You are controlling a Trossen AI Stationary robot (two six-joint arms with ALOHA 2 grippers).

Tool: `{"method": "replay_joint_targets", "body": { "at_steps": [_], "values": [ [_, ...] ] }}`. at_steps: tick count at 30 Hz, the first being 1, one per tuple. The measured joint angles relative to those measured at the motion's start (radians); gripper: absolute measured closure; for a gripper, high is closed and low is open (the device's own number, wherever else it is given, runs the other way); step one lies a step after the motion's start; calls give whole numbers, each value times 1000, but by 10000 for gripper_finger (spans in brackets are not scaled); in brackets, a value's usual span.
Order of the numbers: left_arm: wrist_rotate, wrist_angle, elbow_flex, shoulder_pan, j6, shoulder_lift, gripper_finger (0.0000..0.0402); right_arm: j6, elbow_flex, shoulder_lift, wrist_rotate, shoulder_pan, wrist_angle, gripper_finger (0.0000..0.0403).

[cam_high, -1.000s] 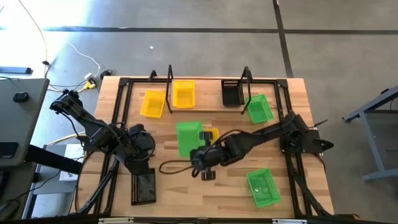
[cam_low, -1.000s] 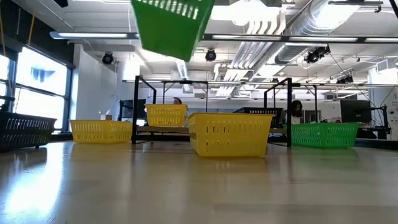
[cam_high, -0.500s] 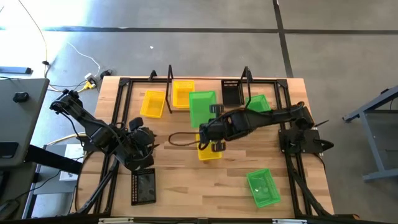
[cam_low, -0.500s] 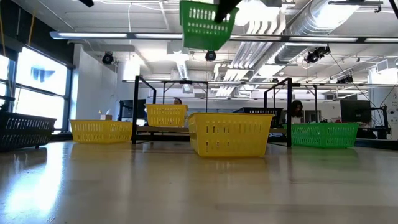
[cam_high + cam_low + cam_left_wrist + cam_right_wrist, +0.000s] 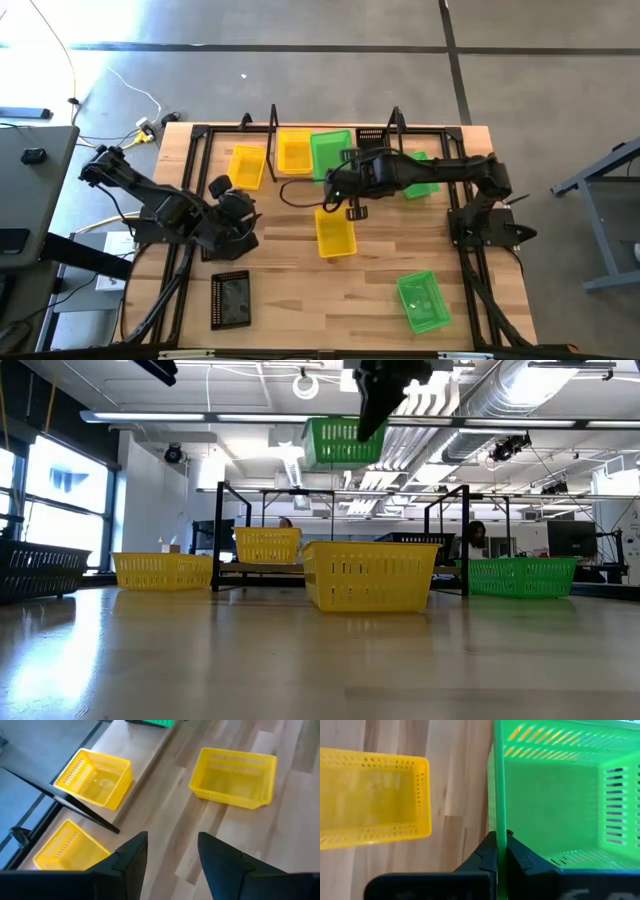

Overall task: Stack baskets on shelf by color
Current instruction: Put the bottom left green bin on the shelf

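Since a second ago your right gripper (image 5: 345,185) has carried the bright green plastic mesh basket (image 5: 331,155) from mid-table back to the narrow light-wood shelf (image 5: 330,178) at the far side. You have its fingers clenched on the basket's near rim, the wall pinched between them in the right wrist view, and the basket hangs in the air above the shelf, beside the yellow mesh basket (image 5: 294,152) already on it. A second yellow basket (image 5: 335,234), which your right arm had mostly hidden, now sits bare at mid-table. Your left gripper (image 5: 170,857) has swung toward the far side of the table, its fingers spread and holding nothing. The black mesh basket (image 5: 230,298) lies near the front left edge, and another green basket (image 5: 423,301) sits front right.
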State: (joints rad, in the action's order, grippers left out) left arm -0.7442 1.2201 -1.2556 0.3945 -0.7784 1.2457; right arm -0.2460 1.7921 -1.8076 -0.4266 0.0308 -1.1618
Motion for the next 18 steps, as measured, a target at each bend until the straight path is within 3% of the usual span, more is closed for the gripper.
{"method": "replay_joint_targets", "body": {
  "at_steps": [6, 18],
  "values": [
    [0, 2, 0, -47, 5, 0, 238, -46, -173, 86, 70, -87, 220, 403],
    [0, 3, 0, -100, 5, 0, 238, -152, -389, 87, 190, -253, 470, 403]
  ]
}}
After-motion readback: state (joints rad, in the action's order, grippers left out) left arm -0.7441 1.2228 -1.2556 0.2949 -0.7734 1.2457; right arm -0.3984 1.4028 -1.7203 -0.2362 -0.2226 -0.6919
